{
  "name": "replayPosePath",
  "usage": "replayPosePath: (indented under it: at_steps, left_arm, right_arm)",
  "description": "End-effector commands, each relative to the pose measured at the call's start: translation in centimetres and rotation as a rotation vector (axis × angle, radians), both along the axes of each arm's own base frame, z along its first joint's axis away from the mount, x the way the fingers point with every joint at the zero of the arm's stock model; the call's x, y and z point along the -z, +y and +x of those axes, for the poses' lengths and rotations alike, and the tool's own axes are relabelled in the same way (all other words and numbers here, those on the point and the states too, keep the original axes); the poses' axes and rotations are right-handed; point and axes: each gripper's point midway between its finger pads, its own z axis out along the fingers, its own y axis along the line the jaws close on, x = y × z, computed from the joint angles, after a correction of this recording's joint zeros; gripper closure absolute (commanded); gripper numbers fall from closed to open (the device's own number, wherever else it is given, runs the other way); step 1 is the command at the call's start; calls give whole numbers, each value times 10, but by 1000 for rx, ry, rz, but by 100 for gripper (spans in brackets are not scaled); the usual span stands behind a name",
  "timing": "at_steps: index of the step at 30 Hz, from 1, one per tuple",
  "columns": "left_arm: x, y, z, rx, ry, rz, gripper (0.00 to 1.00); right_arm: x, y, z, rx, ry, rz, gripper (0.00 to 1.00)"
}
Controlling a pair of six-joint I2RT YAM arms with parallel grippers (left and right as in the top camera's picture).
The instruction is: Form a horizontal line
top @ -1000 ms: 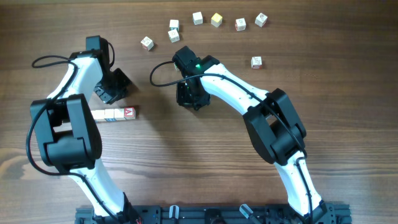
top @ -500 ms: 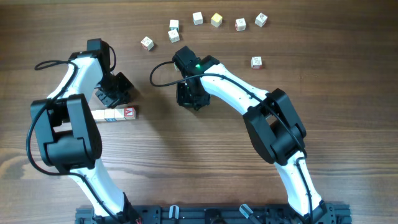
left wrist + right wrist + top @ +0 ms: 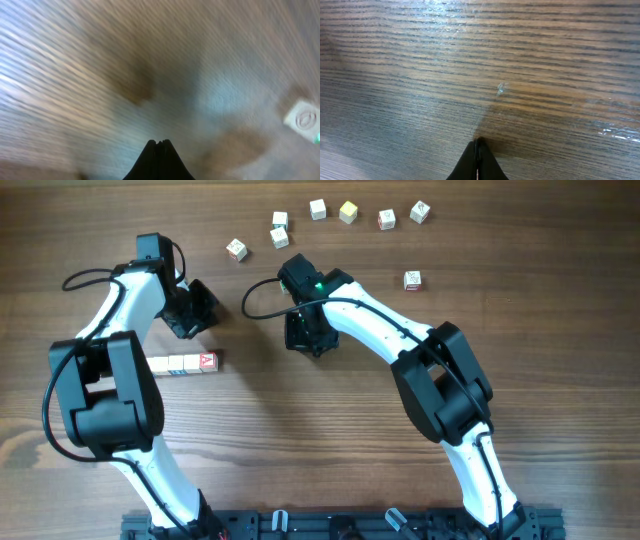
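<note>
You have on the table (image 3: 300,440): line (image 3: 186,363), touching cubes with a red A at its 3 o'clock end, lying at 9 o'clock; left gripper (image 3: 159,146), pinched closed and empty, apart at the line's 12 o'clock; right gripper (image 3: 476,145), closed and empty, mid-table.

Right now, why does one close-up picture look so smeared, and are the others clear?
Left wrist view: smeared throughout, likely motion blur; a pale cube at the right edge is soft, only the left pincer looks crisp. Right wrist view: sharp grain, white glare near the top and lower right. Overhead view: clear, evenly lit, soft shadows beneath the arms.
</note>
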Motion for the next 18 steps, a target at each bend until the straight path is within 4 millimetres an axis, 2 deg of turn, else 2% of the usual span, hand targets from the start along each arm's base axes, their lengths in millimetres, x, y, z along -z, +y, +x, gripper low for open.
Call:
replayPosePath:
  at_steps: [1, 9, 13, 18]
  left_arm:
    - [-2, -27, -11, 137, 6, -106, 96]
    - [1, -47, -38, 296, 76, -82, 96]
    - [10, -28, -60, 330, 190, 103, 96]
    - [12, -3, -77, 370, 288, 301, 96]
  right_arm:
    - [36, -43, 10, 122, 35, -130, 96]
    - [38, -92, 35, 278, 75, -141, 96]
    - [46, -111, 34, 315, 101, -156, 96]
    - [61, -119, 25, 323, 121, -160, 96]
